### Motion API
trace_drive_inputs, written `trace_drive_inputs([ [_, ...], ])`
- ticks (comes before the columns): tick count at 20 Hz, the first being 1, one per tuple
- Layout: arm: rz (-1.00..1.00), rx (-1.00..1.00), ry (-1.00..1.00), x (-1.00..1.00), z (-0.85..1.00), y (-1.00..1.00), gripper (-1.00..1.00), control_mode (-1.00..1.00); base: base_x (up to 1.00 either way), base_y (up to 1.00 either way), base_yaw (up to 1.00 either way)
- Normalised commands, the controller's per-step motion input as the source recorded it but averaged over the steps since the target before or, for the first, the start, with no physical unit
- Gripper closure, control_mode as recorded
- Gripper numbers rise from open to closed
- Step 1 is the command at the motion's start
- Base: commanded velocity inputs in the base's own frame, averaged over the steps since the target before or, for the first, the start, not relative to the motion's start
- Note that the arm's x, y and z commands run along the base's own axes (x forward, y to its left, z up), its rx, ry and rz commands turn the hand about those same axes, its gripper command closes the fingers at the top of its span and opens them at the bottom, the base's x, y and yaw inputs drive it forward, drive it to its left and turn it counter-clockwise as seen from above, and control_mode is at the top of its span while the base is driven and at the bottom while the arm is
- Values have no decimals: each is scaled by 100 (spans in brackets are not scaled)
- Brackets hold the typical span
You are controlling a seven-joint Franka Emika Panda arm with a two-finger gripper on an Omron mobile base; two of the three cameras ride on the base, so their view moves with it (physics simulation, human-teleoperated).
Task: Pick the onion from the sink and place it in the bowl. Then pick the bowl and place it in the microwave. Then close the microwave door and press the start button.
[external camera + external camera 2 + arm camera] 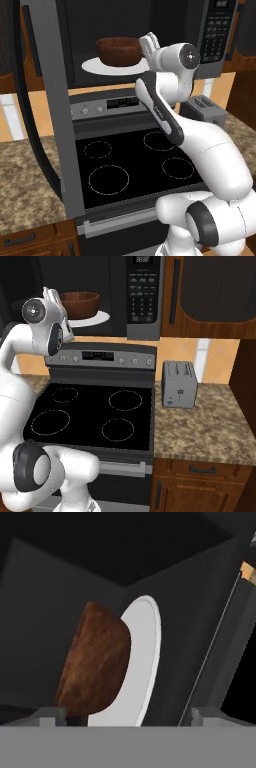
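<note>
Hand view shows the reddish-brown bowl [94,662] on the microwave [45,587] turntable [142,657], fingers [47,716] spread empty, while left base view adds the open door [57,110], onion seemingly hidden.

Flat even rendered light, no source visible, no hard shadows. Microwave [150,30] cavity dim, near black in hand view; white plate [142,662] is the brightest patch. Stove [90,416] glass matte, no glare. Slightly soft, low-res, no edge distortion.
</note>
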Motion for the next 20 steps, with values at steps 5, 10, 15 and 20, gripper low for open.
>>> trace_drive_inputs([
  [5, -10, -41, -4, -22, 0, -13, -100, -100, 0, 0, 0],
  [10, -18, -43, -6, -37, -3, -4, -100, -100, 0, 0, 0],
  [15, -16, -42, -12, -47, -2, -9, -100, -100, 0, 0, 0],
  [20, -19, -45, -27, -52, -10, -2, -100, -100, 0, 0, 0],
])
